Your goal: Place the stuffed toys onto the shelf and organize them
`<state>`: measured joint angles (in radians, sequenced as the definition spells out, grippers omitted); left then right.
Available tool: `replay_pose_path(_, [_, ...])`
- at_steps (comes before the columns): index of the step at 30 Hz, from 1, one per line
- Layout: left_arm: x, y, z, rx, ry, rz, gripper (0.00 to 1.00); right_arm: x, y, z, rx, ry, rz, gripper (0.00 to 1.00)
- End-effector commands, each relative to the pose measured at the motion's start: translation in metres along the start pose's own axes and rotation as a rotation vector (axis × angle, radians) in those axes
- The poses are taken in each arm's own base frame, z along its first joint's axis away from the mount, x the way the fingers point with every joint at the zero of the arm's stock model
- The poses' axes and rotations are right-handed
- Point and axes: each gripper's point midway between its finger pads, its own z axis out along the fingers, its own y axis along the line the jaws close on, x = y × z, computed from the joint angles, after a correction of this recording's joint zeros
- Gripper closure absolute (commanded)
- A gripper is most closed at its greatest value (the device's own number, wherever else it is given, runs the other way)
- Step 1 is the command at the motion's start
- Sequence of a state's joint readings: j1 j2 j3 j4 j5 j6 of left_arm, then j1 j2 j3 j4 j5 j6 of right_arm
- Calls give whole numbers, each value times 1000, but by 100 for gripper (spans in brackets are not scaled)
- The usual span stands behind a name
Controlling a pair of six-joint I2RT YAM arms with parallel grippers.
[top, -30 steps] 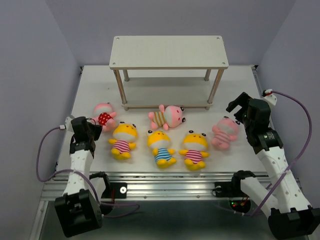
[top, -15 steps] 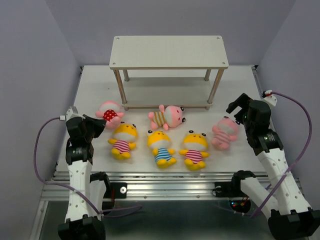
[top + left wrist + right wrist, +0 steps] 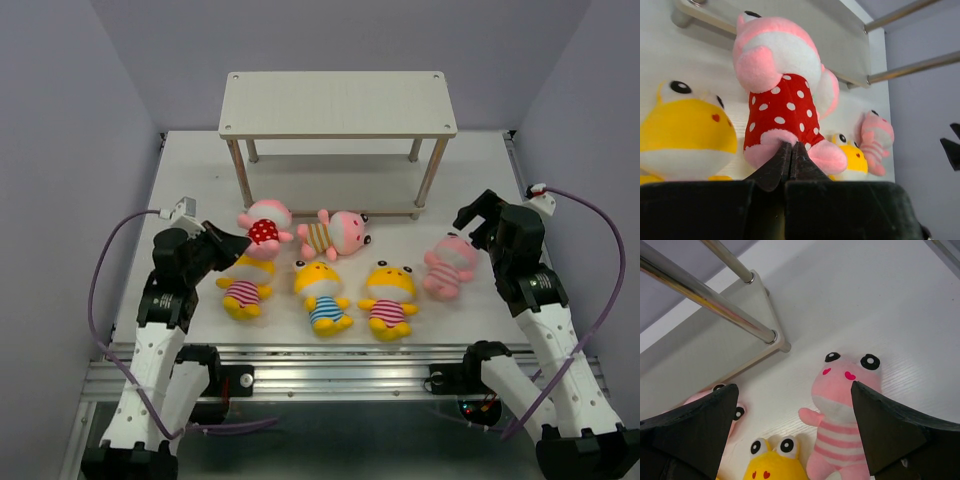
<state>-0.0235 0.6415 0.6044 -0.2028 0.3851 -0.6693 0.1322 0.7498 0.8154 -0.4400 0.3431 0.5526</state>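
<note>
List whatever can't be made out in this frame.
- Red-dotted toy: whether it clears the table. In the left wrist view the left gripper blocks its underside, and the top view shows no height.
- Yellow toy: its shirt. In the left wrist view it is hidden behind the gripper's body.
- Pink-striped toy: its legs. In the right wrist view they are cut off by the bottom edge and a finger of the right gripper.

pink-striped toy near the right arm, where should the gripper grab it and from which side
Probably the striped torso of the pink-striped toy, pinched across its sides from above by the open right gripper. It lies face up on the table, and the torso is narrower than the wide round head.
</note>
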Motion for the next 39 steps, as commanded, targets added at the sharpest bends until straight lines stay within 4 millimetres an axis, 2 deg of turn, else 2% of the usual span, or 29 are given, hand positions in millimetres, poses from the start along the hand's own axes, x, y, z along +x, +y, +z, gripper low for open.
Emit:
replay_pose_path(1, [-17, -50, 1, 145, -70, 45, 100, -10, 7, 0, -39, -45, 1, 0])
replay_pose_path(6, [-15, -69, 18, 193, -74, 37, 100, -9, 8, 1, -41, -43, -12, 0])
replay_pose_path(7, [-22, -74, 20, 204, -113, 37, 100, -9, 8, 2, -40, -42, -16, 0])
replay_pose_path(9, [-20, -82, 26, 219, -131, 35, 100, -8, 8, 3, -44, -39, -20, 0])
replay_pose_path(12, [-35, -98, 33, 266, -220, 48, 100, -8, 9, 3, -43, -38, -22, 0])
replay_pose_path(15, [-35, -103, 46, 283, -227, 48, 100, -9, 8, 4, -40, -40, -27, 0])
replay_pose_path(16, [-40, -111, 47, 311, -246, 58, 100, -9, 9, 4, -41, -41, -28, 0])
replay_pose_path(21, [-47, -104, 75, 248, -283, 67, 100, -8, 8, 5, -36, -39, -33, 0])
replay_pose_path(23, [-51, -109, 80, 263, -300, 72, 100, -8, 7, 6, -31, -40, -33, 0])
replay_pose_path(26, [-57, -99, 94, 208, -332, 69, 100, -8, 7, 6, -29, -40, -35, 0])
replay_pose_path(39, [-41, -69, 145, 139, -324, 92, 100, -8, 9, 6, -38, -38, -43, 0])
